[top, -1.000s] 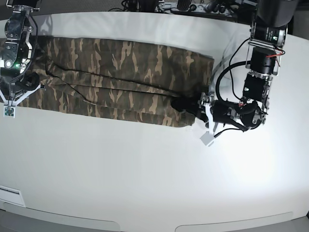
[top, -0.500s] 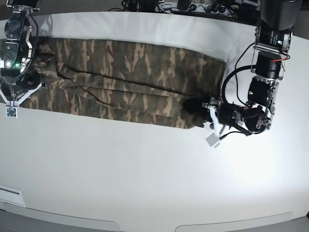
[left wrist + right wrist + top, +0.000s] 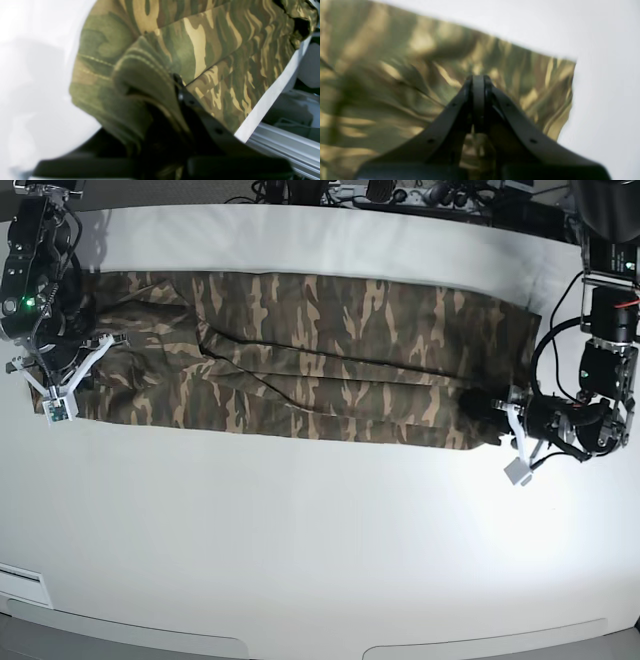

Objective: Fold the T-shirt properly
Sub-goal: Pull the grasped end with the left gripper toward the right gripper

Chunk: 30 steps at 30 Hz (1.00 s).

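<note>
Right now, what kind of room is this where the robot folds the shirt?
Probably a robot lab or workshop. A camouflage T-shirt lies stretched on a big plain white table, a robot gripper at each end, and cables and gear crowd the far edge.

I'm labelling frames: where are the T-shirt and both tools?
T-shirt (image 3: 300, 350): base view, middle of the cloth.
Left tool (image 3: 487, 418): base view, tips at the shirt's end.
Right tool (image 3: 478, 81): right wrist view, closed tips.
</note>
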Tool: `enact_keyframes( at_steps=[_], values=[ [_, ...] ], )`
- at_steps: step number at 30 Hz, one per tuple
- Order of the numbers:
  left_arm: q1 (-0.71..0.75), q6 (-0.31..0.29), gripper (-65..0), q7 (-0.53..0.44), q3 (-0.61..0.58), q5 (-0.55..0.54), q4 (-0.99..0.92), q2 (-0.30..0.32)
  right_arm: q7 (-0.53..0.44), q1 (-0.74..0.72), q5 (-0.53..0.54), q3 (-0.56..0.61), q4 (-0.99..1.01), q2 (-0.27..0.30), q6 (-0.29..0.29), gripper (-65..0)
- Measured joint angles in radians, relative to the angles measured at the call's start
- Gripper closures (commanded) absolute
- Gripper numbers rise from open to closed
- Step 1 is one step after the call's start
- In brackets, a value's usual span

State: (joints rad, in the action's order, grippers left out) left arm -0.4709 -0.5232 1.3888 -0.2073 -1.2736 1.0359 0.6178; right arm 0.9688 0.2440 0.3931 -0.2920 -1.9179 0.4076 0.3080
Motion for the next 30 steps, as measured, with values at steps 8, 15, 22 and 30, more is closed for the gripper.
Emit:
enact_keyframes(
  at_steps=[8,15,22,30],
  values=[
    [0.003,-0.038,0.0,0.011,0.043,-0.189,-0.002,0.008,-0.083,-0.001,0.03,-0.006,0.201,-0.038,0.067,0.0],
    [0.0,-0.053,0.0,0.008,0.064,-0.186,-0.002,-0.009,-0.117,-0.011,0.027,-0.011,0.244,-0.065,0.062,0.0],
    [0.008,-0.053,0.0,0.008,0.064,-0.185,-0.002,-0.036,-0.109,-0.012,0.056,-0.012,0.245,-0.064,0.058,0.0],
    [0.009,-0.053,0.0,0.01,0.065,-0.185,-0.003,-0.189,-0.108,-0.012,0.071,-0.014,0.245,-0.064,0.071,0.0]
  ],
)
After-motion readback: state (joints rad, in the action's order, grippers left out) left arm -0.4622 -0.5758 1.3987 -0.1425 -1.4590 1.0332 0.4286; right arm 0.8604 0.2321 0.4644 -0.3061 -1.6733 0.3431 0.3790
